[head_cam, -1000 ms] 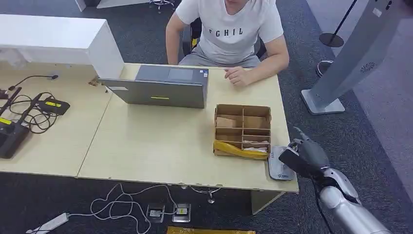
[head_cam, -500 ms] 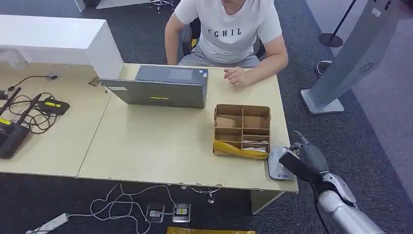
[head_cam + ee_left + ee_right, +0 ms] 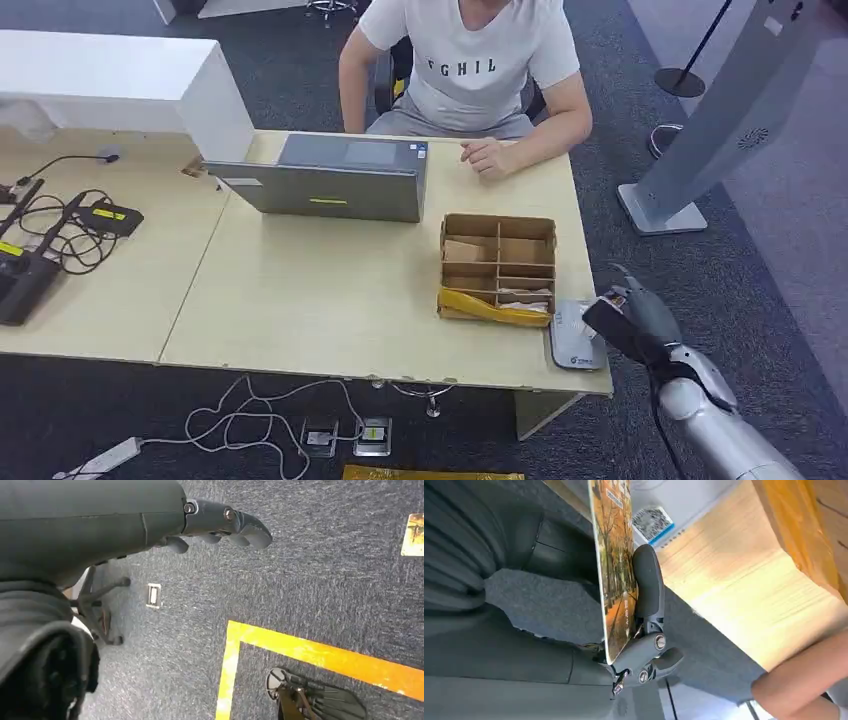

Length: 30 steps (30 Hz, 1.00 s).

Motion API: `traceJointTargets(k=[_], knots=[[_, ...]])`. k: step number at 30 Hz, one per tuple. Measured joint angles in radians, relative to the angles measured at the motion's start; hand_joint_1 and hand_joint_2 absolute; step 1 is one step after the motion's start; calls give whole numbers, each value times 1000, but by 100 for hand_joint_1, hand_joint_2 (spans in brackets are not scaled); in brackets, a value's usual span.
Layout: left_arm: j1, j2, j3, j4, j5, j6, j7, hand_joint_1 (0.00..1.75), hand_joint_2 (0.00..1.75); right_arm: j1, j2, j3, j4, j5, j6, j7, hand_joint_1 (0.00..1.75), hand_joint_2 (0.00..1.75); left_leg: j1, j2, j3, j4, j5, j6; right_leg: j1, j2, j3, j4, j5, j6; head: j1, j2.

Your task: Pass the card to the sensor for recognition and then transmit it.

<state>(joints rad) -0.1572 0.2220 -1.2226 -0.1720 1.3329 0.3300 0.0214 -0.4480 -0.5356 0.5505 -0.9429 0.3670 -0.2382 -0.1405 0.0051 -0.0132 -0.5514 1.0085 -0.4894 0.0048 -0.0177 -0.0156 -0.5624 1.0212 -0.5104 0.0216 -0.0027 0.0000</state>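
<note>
Dark carpet surrounds the pale table [image 3: 330, 290]. At its near right corner the right hand [image 3: 628, 318] grasps the card [image 3: 616, 565] just right of the grey sensor [image 3: 572, 338], having drifted slightly rightward. Only the wrist view reveals the card's autumn-tree print. The left hand [image 3: 220, 525] hangs released over carpet.

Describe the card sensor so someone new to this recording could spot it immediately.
Start at the pale wooden table and go to the corner nearest the robot's right hand. The sensor lies flat there, beside the divided cardboard box. It is the only small grey pad, with a blue-and-white label.
</note>
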Motion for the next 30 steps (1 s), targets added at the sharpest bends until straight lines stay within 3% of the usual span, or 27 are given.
traceJointTargets(k=[4,10,20,30], knots=[[0,0,0,0,-3,-7,-2,0,0,-15,-16,-34,-138,-63,116,82,175,175,0,0,0,0,0,0,0,0,0,0,0,0,0,0],[1,0,0,0,-3,-15,-12,0,0,-96,-27,-85,-337,-74,178,124,175,175,0,0,0,0,0,0,0,0,0,0,0,0,0,0],[0,-7,0,0,-10,-18,-16,0,0,-218,-29,-123,-416,-9,179,94,175,175,0,0,0,0,0,0,0,0,0,0,0,0,0,0],[-1,-15,-7,0,-42,-36,-19,0,0,-309,22,-100,-344,213,102,40,175,175,1,-1,-1,0,0,-1,1,-1,-1,0,0,0,0,0]])
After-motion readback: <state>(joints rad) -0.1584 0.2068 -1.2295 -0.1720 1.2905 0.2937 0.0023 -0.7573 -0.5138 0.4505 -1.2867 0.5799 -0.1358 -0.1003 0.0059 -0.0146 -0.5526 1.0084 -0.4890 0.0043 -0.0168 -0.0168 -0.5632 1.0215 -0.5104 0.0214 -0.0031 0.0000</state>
